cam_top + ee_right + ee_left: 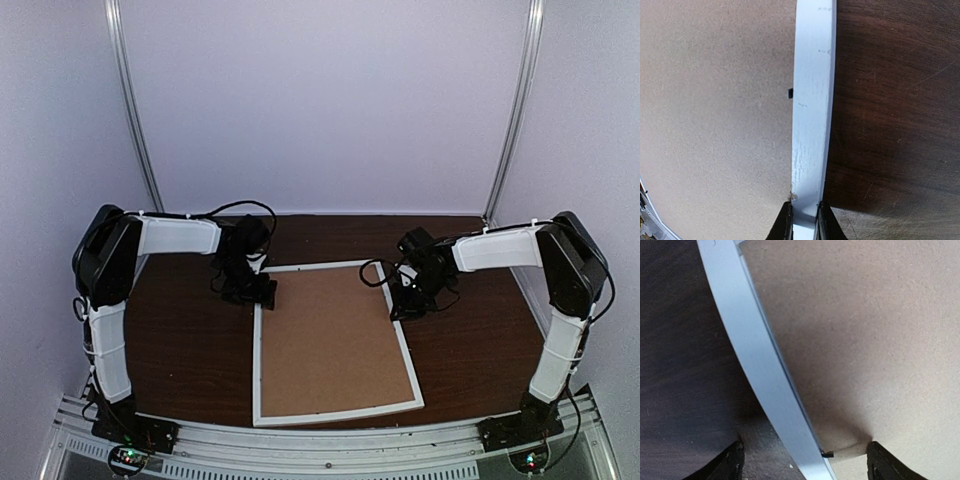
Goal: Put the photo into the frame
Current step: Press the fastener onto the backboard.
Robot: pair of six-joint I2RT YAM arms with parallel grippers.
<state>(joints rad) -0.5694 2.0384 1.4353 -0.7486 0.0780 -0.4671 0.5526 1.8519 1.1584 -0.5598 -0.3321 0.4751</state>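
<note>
Quick status from my end. The frame is lying flat on the counter, about midway between the two arms and a bit skewed, with its near end swung toward the right. A brown backing board faces up inside the white rails. I can't tell where the photo is. No view shows it, only that board.

The left hand is at the far-left corner of the frame with its jaws spread wide. On the wrist cam it straddles the left rail, one finger over the counter and the other over the board, and it has hold of nothing. I can't say whether the tips touch down.

The right hand is on the right rail near the far-right corner. It's nearly closed and pinches the rail across its width, one finger on each side. There's a small black tab on the rail's inner edge a little further along.
</note>
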